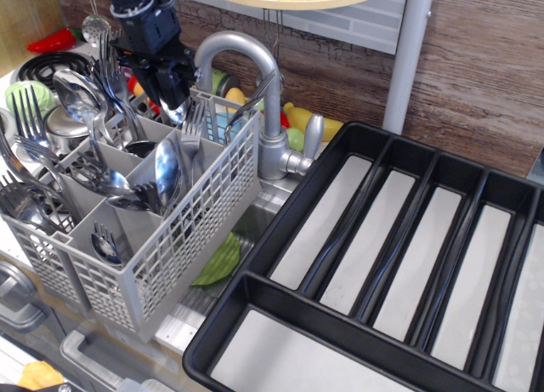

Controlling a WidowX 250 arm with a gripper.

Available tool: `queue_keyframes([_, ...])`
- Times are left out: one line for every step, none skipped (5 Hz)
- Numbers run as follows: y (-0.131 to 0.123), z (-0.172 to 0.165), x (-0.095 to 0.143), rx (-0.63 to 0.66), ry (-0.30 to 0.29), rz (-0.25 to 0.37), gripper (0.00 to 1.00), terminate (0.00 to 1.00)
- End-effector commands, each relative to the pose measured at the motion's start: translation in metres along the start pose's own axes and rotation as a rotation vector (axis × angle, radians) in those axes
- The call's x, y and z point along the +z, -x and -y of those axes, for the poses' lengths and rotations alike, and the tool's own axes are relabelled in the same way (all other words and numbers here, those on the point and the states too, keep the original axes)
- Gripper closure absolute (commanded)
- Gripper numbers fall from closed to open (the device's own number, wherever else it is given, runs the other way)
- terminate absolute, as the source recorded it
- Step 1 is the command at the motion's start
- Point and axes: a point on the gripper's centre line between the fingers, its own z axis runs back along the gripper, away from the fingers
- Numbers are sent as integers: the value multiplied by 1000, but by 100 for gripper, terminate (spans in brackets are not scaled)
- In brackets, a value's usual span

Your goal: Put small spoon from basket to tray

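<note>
Here the jaws seem closed on the small spoon [174,113] at the basket's [170,247] rear compartment.

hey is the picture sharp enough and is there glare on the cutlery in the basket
In observation.image, the basket and tray look sharp; bright highlights glare off the steel spoons and forks, washing out detail; the dark claw at the back is slightly soft, so its jaws and any small spoon there are hard to read.

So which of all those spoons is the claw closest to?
The small spoon at the basket's back, directly under the gripper. The big wide-bowled spoons stand in compartments nearer the front.
</note>
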Motion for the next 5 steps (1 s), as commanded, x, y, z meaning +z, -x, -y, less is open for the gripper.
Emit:
queue_keyframes([-11, 5, 33, 26, 11, 20, 100, 0])
queue_keyframes([-12, 9, 42, 42, 25, -12, 100, 0])
queue_keyframes([-13, 26, 72, 88, -59, -36, 100, 0])
queue_keyframes([-13, 50, 107, 158, -125, -62, 100, 0])
queue_keyframes([-17, 78, 138, 239, -158, -105, 100, 0])
